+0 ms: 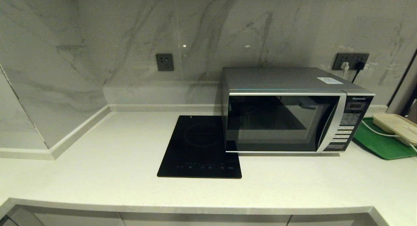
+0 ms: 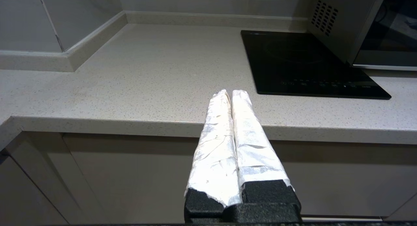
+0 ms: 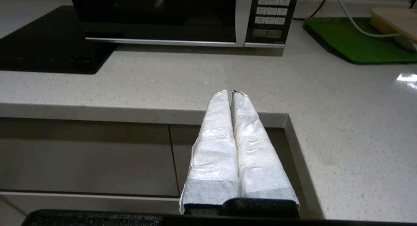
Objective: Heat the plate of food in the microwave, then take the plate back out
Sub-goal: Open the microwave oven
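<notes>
— Microwave (image 1: 286,121) first: where does it stand?
— Ahead of both grippers, at the back of the pale surface (image 1: 97,167), door closed. Its dark glass shows only reflections, so the inside is hard to make out.
— And the plate of food?
— It shows in none of the views; I cannot say where it is.
— What lies around the oven?
— A black hob (image 1: 200,147) is set flush against its left side, ahead and to the right of the left gripper's jaws. On the other side, ahead and to the right of the right gripper's jaws, a green tray (image 1: 379,144) carries a beige lidded container (image 1: 395,128), both cut off by the frame edge. A white cord crosses the tray.
— The jaws themselves?
— Left gripper (image 2: 231,93): white-wrapped jaws pressed together, holding nothing, hanging in front of the surface's front edge. Right gripper (image 3: 232,93): likewise pressed together and empty, by the surface's front edge. Neither arm shows in the head view.
</notes>
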